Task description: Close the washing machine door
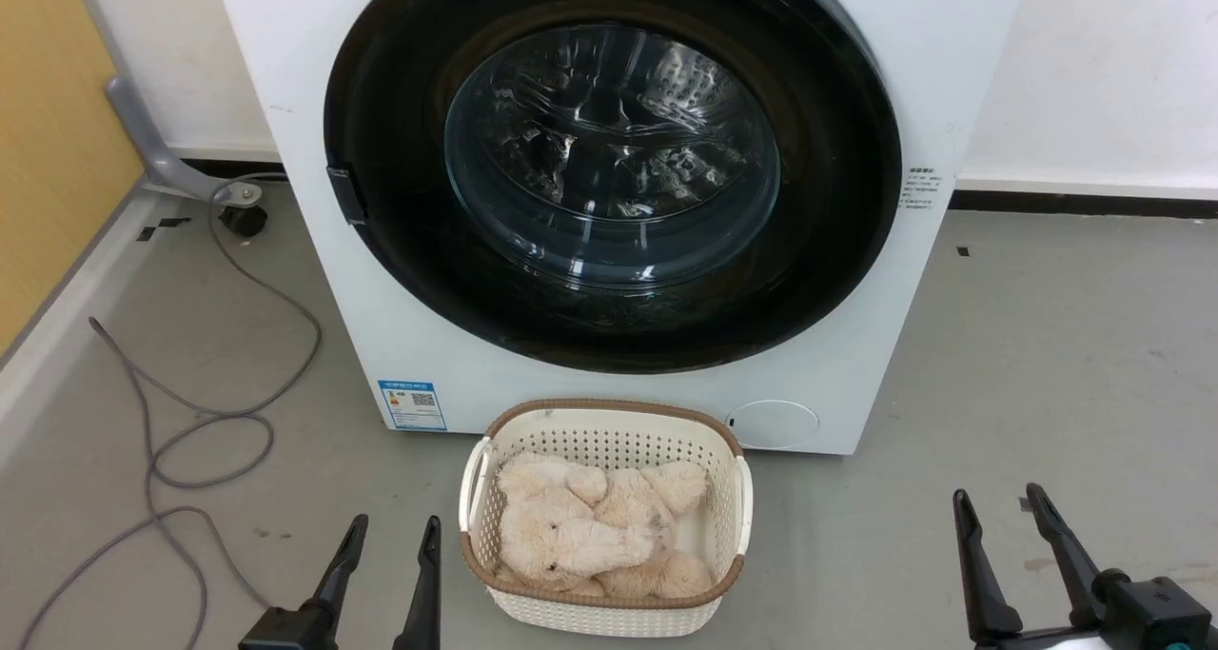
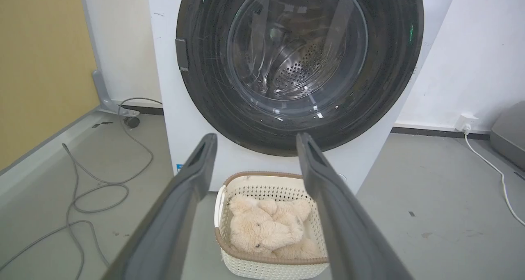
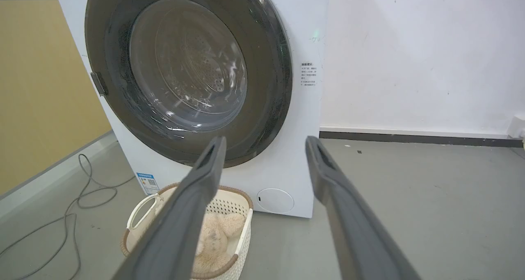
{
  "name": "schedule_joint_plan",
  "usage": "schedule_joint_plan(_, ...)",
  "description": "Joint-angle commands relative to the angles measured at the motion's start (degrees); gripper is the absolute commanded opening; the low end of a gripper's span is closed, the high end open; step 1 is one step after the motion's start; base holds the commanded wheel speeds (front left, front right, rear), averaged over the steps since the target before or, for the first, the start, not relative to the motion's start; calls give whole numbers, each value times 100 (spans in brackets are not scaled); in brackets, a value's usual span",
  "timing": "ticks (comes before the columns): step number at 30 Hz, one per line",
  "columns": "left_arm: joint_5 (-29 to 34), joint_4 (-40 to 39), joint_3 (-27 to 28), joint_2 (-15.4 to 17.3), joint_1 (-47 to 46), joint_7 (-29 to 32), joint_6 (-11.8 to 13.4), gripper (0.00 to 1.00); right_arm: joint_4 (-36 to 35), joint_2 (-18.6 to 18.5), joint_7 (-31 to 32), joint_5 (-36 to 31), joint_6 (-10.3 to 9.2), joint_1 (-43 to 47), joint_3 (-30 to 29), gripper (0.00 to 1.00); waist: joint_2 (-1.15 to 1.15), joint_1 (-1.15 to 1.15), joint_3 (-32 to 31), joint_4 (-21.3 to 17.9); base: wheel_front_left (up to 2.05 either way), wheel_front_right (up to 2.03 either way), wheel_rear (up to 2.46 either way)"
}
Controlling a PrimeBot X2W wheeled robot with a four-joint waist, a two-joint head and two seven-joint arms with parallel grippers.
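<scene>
The washing machine (image 1: 314, 279) stands white and square before me. Its round door (image 1: 609, 165) lies flat against the front, black rim all around, clear glass bowl at centre, with the steel drum showing through it. The small black latch tab (image 1: 346, 194) sits at the rim's left edge. The door (image 2: 299, 58) and the door (image 3: 186, 73) look the same from both wrists. My left gripper (image 1: 393, 531) is open at the lower left, well short of the machine. At the lower right my right gripper (image 1: 999, 502) is open too, with nothing between its fingers.
A white laundry basket (image 1: 733, 498) with a brown rim, holding a beige plush toy (image 1: 590, 531), stands on the floor right before the machine, between my grippers. Grey cables (image 1: 190, 422) loop on the floor at left. A yellow wall panel (image 1: 48, 136) runs along the left.
</scene>
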Motion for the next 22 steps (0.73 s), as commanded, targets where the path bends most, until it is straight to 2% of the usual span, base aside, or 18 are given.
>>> schedule_joint_plan(1, -2, -28, 0, 2, 33, -25, -32, 100, -33, 27, -26, -4, -4, 92, 11, 100, 0, 0, 7, -2, 0, 0, 0)
schedule_joint_plan(2, 2, -15, -3, 0, 0, 0, -35, 0, 0, 4, 0, 41, 0, 0, 5, 0, 0, 0, 8, -2, 0, 0, 0)
schedule_joint_plan(22, 111, -90, 22, 0, -92, 198, 41, 0, -71, 18, 192, -17, -1, -77, 34, 0, 0, 0, 43, -32, 0, 0, 0)
